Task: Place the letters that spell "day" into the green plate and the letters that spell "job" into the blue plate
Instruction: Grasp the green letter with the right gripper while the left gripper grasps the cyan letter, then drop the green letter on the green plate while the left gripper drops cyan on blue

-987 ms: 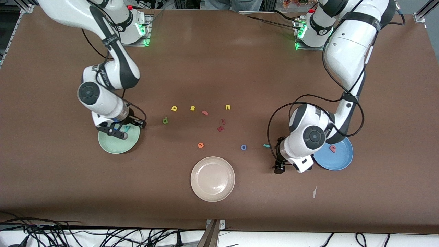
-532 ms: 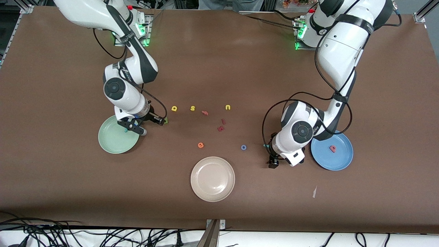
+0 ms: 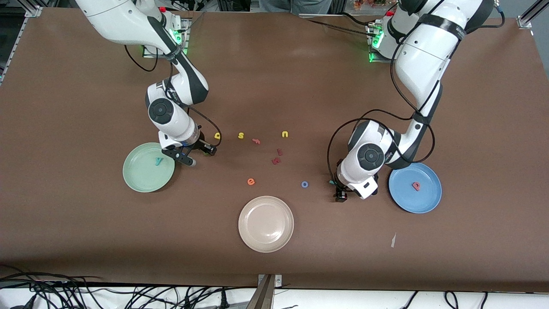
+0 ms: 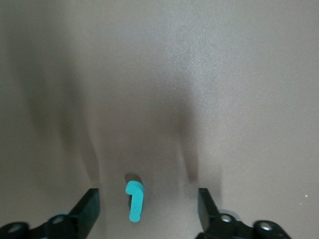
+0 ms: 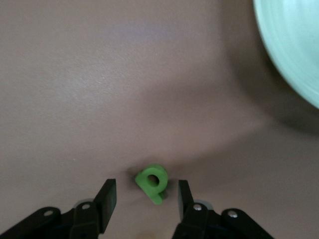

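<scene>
The olive-green "d" (image 5: 152, 182) lies on the table between the fingers of my open right gripper (image 5: 145, 199), untouched; in the front view that gripper (image 3: 197, 154) hides it, just beside the green plate (image 3: 139, 176). A teal "y" (image 3: 159, 161) lies in that plate. The yellow "a" (image 3: 217, 135) peeks out by the right arm's wrist. My left gripper (image 4: 148, 209) stands open around the teal "j" (image 4: 134, 201), low over the table (image 3: 343, 193) beside the blue plate (image 3: 424, 201). A salmon "p" (image 3: 415, 186) lies in the blue plate. The blue "o" (image 3: 304, 184) is on the table.
A beige plate (image 3: 266, 223) sits nearest the front camera at mid-table. Yellow "s" (image 3: 241, 135) and "u" (image 3: 285, 134), dark red letters (image 3: 276, 161) and an orange "e" (image 3: 251, 182) are scattered in the middle. A paper scrap (image 3: 393, 240) lies near the blue plate.
The right gripper left the green plate, where the "y" now lies, and moved over the "d". The left gripper shifted from beside the blue plate to the "j".
</scene>
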You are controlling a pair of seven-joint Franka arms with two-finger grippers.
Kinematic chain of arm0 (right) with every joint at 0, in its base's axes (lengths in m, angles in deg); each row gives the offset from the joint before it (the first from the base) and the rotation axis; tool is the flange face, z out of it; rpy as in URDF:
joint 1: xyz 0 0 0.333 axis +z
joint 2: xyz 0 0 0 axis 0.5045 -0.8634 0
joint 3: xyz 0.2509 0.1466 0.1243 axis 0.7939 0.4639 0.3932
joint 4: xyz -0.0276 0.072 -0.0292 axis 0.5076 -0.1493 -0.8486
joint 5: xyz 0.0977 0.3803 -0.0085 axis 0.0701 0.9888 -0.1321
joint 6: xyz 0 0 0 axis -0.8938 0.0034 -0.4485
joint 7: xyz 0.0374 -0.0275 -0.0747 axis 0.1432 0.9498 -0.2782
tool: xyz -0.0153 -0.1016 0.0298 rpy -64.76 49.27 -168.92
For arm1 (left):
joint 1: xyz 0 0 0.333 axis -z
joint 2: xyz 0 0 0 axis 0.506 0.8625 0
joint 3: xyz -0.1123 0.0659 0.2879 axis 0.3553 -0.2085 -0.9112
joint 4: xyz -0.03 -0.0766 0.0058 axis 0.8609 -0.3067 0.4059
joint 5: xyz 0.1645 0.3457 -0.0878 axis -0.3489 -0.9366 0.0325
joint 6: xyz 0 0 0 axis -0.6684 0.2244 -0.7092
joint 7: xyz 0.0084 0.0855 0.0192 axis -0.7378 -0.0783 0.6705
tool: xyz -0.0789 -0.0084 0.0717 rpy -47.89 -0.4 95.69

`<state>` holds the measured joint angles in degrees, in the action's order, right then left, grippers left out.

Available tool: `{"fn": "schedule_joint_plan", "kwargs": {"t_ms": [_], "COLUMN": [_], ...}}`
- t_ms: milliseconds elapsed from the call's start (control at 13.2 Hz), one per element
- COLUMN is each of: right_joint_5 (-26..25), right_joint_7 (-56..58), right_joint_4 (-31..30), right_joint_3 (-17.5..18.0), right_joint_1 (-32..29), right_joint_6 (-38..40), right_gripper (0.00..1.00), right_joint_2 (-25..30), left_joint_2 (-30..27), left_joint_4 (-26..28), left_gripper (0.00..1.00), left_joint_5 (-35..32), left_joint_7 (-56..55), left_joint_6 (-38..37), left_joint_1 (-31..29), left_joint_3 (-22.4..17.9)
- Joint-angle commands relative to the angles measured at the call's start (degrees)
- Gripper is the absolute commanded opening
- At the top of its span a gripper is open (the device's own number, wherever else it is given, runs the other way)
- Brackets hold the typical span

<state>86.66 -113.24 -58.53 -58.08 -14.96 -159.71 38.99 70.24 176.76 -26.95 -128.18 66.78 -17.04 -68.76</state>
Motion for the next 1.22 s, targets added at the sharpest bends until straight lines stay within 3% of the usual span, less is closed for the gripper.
{"fn": "schedule_joint_plan", "kwargs": {"t_ms": [0, 456, 684, 911, 1139], "right_joint_5": [-0.09, -0.70, -1.06, -1.76, -1.85], "right_joint_7": [-0.93, -0.85, -0.58, -0.41, -0.32], "right_joint_4": [-1.44, -3.11, -3.20, -3.20, -3.11], "right_joint_3": [-0.13, -0.39, -0.57, -0.66, -1.01], "right_joint_1": [0.40, 1.10, 1.10, 1.10, 1.10], "right_joint_6": [-1.97, -5.22, -5.22, -5.14, -5.05], "right_gripper": [0.58, 0.53, 0.42, 0.21, 0.15], "right_joint_2": [0.34, -0.62, -0.62, -0.53, -0.45], "left_joint_2": [-2.32, -1.97, -1.62, -1.53, -1.18], "left_joint_4": [3.05, 4.10, 4.81, 4.72, 4.63], "left_gripper": [0.80, 0.75, 0.71, 0.58, 0.44], "left_joint_5": [-1.32, -1.32, -1.32, -1.32, -2.46], "left_joint_7": [-2.70, -2.70, -2.70, -3.57, -4.28], "left_joint_6": [1.85, 2.30, 2.30, 2.30, 2.38], "left_joint_1": [0.61, 0.79, 0.87, 1.40, 1.75], "left_joint_3": [-0.49, -0.58, -0.58, -0.58, -0.67]}}
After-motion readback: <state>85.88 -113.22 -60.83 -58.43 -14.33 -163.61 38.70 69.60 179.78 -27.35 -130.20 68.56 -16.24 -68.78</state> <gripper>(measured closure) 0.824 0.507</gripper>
